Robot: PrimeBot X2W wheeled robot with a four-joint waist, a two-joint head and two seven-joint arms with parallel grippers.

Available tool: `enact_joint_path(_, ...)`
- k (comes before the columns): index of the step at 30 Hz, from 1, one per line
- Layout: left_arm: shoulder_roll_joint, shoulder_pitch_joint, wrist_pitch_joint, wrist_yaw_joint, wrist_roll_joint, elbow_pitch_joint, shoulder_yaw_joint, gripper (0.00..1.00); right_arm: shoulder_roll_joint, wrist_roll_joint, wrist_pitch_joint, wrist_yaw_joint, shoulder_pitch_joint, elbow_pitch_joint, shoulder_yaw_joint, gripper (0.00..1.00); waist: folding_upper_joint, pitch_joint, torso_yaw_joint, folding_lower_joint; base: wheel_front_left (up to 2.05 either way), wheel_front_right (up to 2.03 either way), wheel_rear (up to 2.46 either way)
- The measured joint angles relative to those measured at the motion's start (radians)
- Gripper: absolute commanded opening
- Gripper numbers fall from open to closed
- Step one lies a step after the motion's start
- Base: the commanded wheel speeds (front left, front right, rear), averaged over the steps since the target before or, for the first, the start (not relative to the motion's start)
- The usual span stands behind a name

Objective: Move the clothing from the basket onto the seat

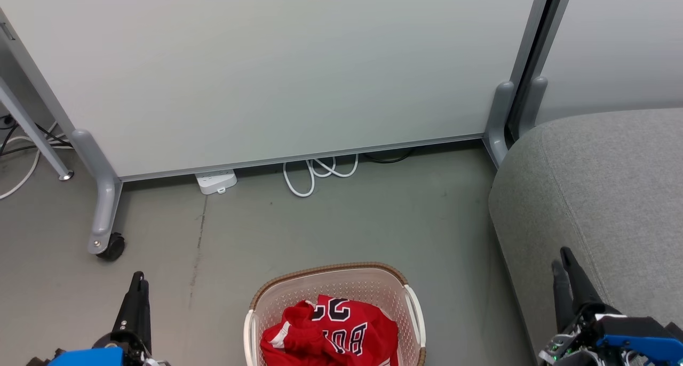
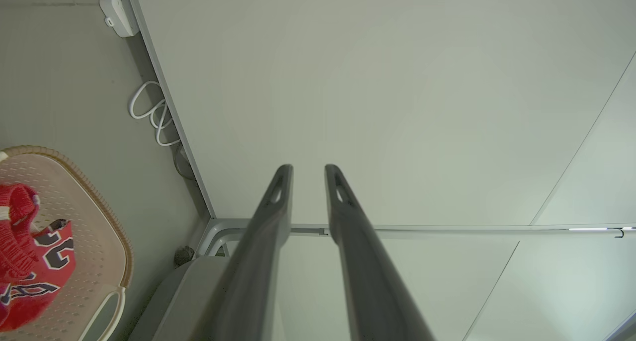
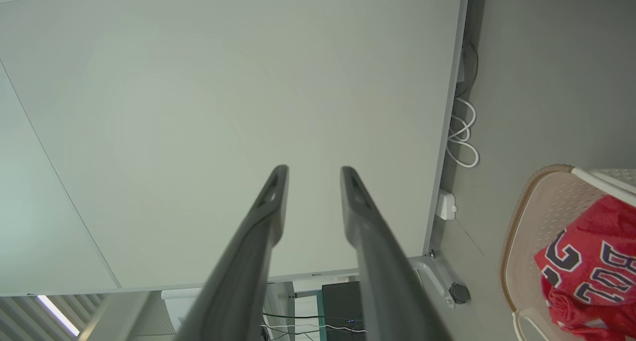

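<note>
- A cream perforated basket [image 1: 331,268] with a brown woven-look rim stands on the grey floor [image 1: 347,222], in front of the robot.
- The clothing [image 1: 331,334], red with white trim and black-and-white lettering, lies crumpled inside the basket with its numerals turned up.
- The seat [image 1: 603,184], a large grey upholstered sofa with a rounded edge, stands on the robot's right of the basket. It does not touch the basket, and a strip of floor lies between them.
- The left gripper [image 1: 139,276] hovers over the floor to the left of the basket, well apart from it. Its two long dark fingers are parted a little, with a narrow gap at the tips and nothing between them.
- The right gripper [image 1: 560,258] hangs to the right of the basket, over the seat's near edge. Its fingers are slightly spread and hold nothing.
- Beyond the basket stands a pale partition panel [image 1: 293,67] on grey legs.
- A white power strip [image 1: 216,181] and a looped white cable [image 1: 315,171] lie at the panel's foot, on the far side of the basket.
- A black caster [image 1: 113,247] sits beyond the basket to the left.
</note>
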Motion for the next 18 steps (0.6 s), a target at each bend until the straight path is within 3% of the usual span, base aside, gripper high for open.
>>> enact_joint_path(9,-0.008,0.022,-0.036,0.001,0.015,0.018,-0.029,1.00,0.002,-0.022,-0.035,0.000,0.027,0.012,0.021,1.00,0.0000,0.000,0.000,0.0000,0.00,0.00,0.00)
enact_joint_path(18,-0.008,0.021,-0.077,0.023,0.150,0.008,-0.064,1.00,0.002,-0.133,-0.077,0.000,0.027,-0.005,0.034,1.00,0.0000,0.000,0.000,0.0000,0.00,0.00,0.00)
